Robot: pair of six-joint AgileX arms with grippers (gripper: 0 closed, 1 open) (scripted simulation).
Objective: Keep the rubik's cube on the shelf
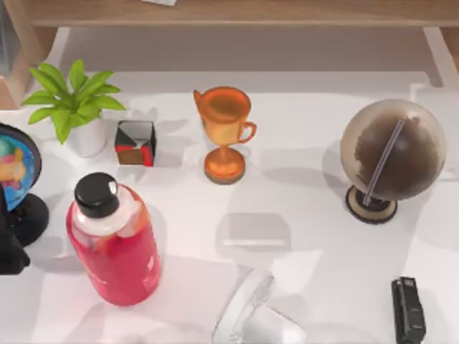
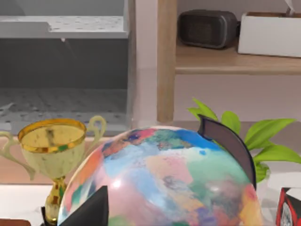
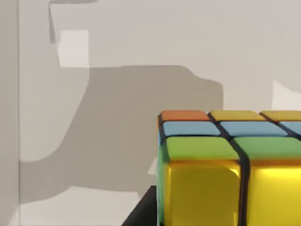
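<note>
Yellow and green tiles of the rubik's cube (image 3: 225,174) sit close before your right tool, whose opening I cannot tell, so lift gently toward the shelf (image 1: 237,13) at the top.

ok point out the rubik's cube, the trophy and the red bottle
rubik's cube (image 3: 207,188): right wrist view, on a yellow tile.
trophy (image 1: 224,115): top view, on the orange cup.
red bottle (image 1: 122,254): top view, on the red body.

Orange trophy (image 1: 225,135) mid-table, brown globe (image 1: 391,150) right, red bottle (image 1: 115,240) front left.
</note>
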